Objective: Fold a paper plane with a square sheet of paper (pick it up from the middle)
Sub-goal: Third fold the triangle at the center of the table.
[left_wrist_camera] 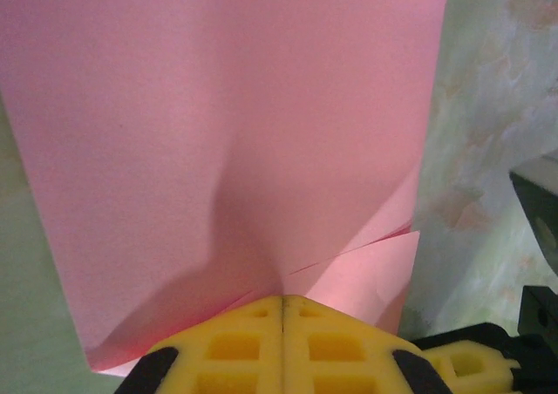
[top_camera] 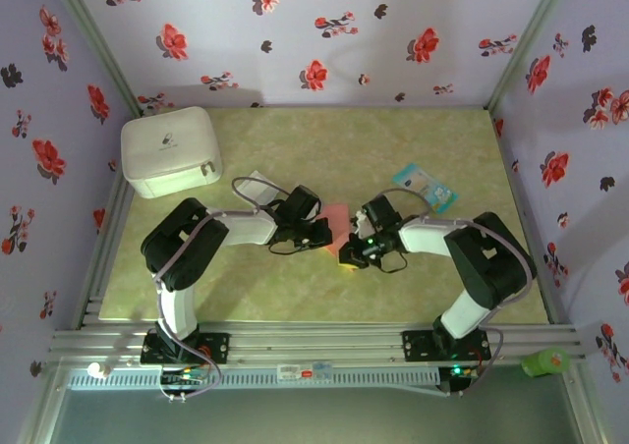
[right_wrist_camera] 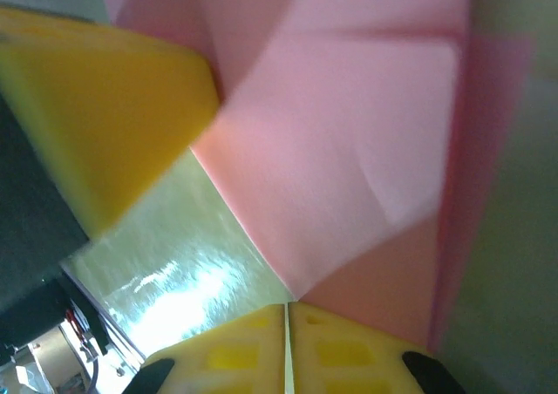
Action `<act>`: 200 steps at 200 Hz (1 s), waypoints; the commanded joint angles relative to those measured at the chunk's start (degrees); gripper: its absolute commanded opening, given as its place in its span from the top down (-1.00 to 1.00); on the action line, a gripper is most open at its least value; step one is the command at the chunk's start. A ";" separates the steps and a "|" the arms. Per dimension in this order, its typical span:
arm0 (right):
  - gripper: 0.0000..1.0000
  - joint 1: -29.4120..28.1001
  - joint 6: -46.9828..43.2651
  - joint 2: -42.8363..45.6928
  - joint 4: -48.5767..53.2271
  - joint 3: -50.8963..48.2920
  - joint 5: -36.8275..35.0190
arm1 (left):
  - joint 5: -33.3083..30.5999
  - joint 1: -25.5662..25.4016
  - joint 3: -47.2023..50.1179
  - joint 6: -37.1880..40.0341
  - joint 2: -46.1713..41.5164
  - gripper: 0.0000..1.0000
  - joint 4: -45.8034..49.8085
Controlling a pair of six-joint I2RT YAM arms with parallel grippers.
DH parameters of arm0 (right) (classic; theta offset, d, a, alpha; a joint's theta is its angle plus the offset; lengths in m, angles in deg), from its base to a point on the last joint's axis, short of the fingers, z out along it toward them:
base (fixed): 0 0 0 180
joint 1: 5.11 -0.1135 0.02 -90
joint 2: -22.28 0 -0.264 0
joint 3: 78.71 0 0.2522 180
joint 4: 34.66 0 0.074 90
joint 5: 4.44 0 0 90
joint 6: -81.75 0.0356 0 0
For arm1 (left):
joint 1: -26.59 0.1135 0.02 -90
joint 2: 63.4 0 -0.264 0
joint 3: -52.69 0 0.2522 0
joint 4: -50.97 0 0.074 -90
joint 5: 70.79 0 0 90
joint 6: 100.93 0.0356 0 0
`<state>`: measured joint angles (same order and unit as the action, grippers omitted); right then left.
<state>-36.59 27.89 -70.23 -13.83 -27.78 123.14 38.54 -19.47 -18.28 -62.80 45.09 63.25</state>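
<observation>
The salmon-pink square sheet of paper is folded into layers and lies on the green mat, with both grippers down at it. My left gripper is shut on its near edge. In the left wrist view the yellow jaws are pressed together on the paper, and a diagonal flap overlaps at the right. My right gripper is at a pointed corner of the paper, its jaws showing a hair-thin slit. A left fingertip shows at the upper left of the right wrist view.
A white box stands at the back left. A pale translucent packet lies behind the left arm, and a teal-and-white packet lies at the back right. Floral walls close three sides, and a metal rail runs along the front.
</observation>
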 commanded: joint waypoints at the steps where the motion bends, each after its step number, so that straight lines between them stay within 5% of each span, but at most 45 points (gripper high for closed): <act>1: 0.79 0.33 -0.44 3.07 3.13 -4.03 0.53 | -3.50 0.54 2.01 1.17 1.93 0.93 5.89; 71: 0.85 1.69 4.67 14.17 0.93 -5.12 -4.71 | -3.47 0.36 2.63 0.08 1.07 0.94 4.77; 116: 0.82 1.69 3.44 5.87 0.75 2.02 -3.55 | -4.09 0.11 3.30 -1.88 0.49 0.94 3.44; 200: 0.91 2.13 1.87 -0.43 1.03 -3.27 -6.76 | -4.04 -0.31 1.10 -1.91 -2.81 0.86 3.67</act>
<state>-34.97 31.10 -69.99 -15.80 -27.67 119.82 38.12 -19.60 -17.03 -64.77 44.41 61.53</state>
